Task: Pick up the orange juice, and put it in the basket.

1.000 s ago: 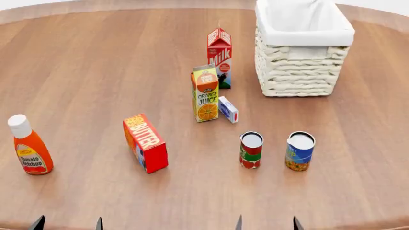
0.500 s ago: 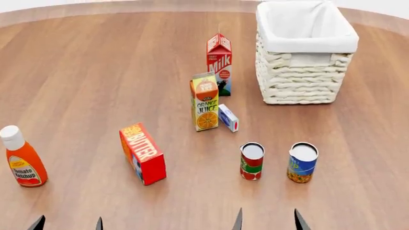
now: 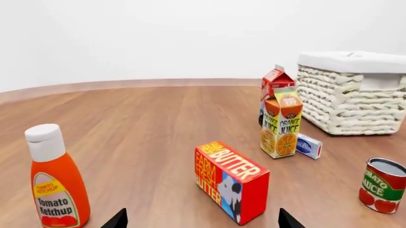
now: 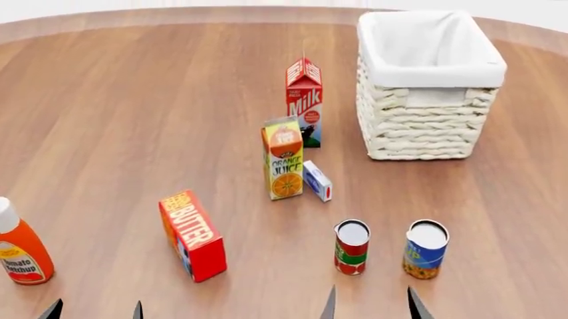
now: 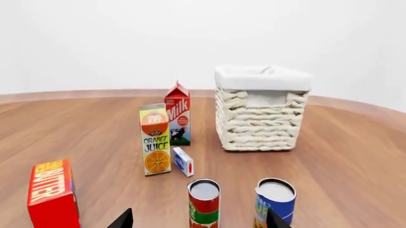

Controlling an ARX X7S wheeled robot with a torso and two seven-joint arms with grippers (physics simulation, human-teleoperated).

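On the round wooden table (image 4: 133,100), going from left to right in the head view, a ketchup bottle (image 4: 20,249) stands upright at the far left edge, white cap up. Next comes the red butter box (image 4: 191,235), resting on a long narrow side with its length running toward and away from the robot. Near the middle stands the orange juice (image 4: 284,158), upright, its long axis vertical and the gabled top pointing straight up; the lettered face with the sliced orange near its base is turned toward the robot. A small white and blue box (image 4: 317,181) lies just beside its base on the right, and the milk carton (image 4: 304,102) stands upright close behind it, farther from the robot. Nearer the robot are two upright cans, a red and green can (image 4: 352,247) and a blue can (image 4: 425,249), set apart from each other. The basket (image 4: 429,86) sits at the far right, well apart from the juice, its white cloth lining folded over the rim. The left gripper (image 4: 95,310) shows only two dark fingertips at the lower edge, spread apart and holding nothing; the right gripper (image 4: 373,306) likewise has its tips apart, just in front of the two cans.
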